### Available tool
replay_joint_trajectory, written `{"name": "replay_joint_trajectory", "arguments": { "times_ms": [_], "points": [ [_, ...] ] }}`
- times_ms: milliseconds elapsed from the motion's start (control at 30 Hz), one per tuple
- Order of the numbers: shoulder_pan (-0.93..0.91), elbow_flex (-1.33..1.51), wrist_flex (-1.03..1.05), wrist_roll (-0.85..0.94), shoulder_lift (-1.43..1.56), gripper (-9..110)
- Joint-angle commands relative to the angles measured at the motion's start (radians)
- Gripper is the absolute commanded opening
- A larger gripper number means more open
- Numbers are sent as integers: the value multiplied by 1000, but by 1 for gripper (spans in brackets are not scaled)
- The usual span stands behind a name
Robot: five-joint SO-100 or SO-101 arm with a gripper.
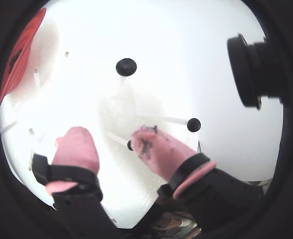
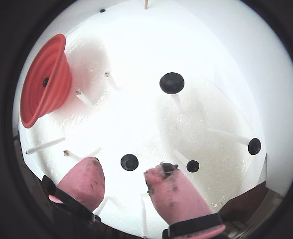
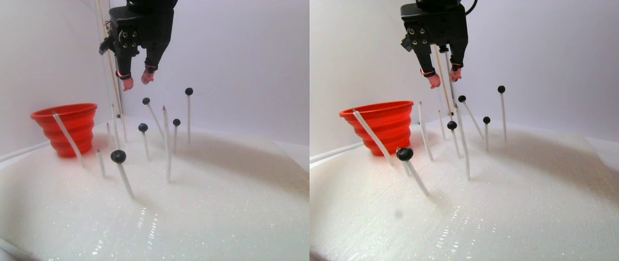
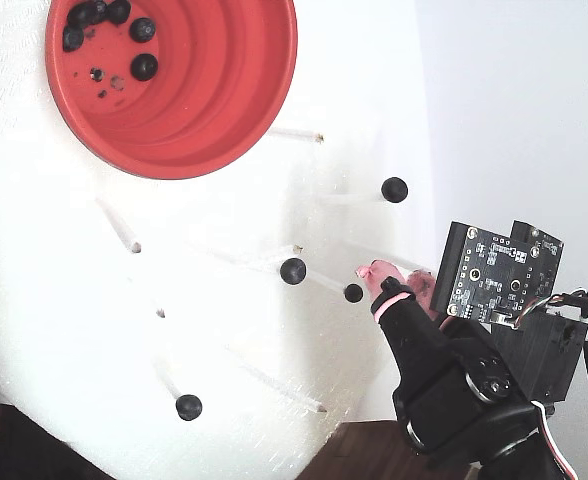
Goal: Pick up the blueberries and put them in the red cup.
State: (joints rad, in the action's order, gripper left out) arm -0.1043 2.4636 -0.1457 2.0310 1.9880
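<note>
several blueberries (image 4: 143, 67) already lie in the red cup (image 4: 229, 110) at the upper left of the fixed view, clustered against its far wall. five more sit impaled on thin white sticks (image 3: 124, 179) rising from the white foam mat (image 3: 222, 206); in that view they lie scattered below and right of the cup. one of these berries (image 2: 129, 162) shows low in a wrist view, between the pink fingertips (image 2: 162, 175). the gripper (image 2: 124, 174) hangs above the sticks with its jaws spread and nothing between them. the likely trouble: bare sticks stand close by, so a descending finger could bend one, or flick a berry off across the mat. a squeeze that is off-centre might pop the round berry sideways.
</note>
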Motion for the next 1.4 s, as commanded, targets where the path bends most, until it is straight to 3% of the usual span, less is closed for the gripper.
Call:
{"name": "replay_joint_trajectory", "arguments": {
  "times_ms": [0, 1367],
  "points": [
    [-8, -100, -43, 17, -12, 17],
    [-43, -399, -193, 14, -391, 19]
  ]
}}
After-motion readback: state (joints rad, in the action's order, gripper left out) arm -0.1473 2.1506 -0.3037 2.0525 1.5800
